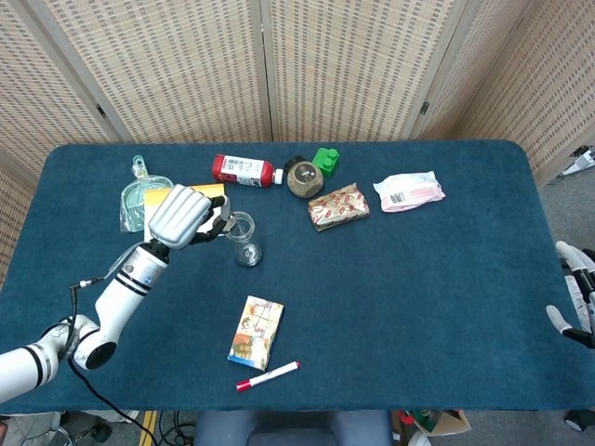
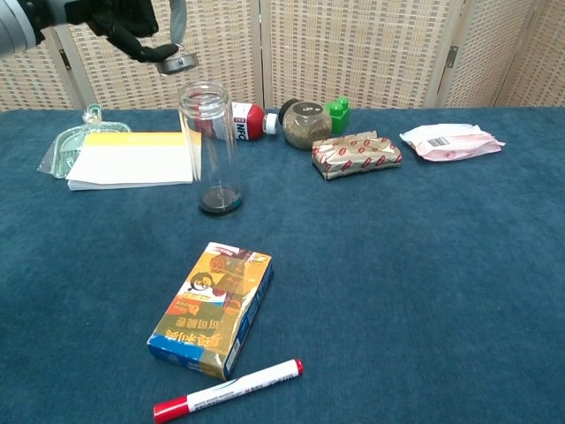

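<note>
The robot's left arm reaches from the near left corner of the tabletop towards its far left part, its silver left hand [image 1: 182,216] raised above the surface with dark fingers [image 2: 132,35] curled and pinching downward. The right hand [image 1: 576,307] shows only partly past the tabletop's right edge, pale fingers apart.

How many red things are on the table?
2. The red bottle lies on its side at the back, beside the brown jar. The red-capped marker lies at the front edge, by the colourful box.
</note>
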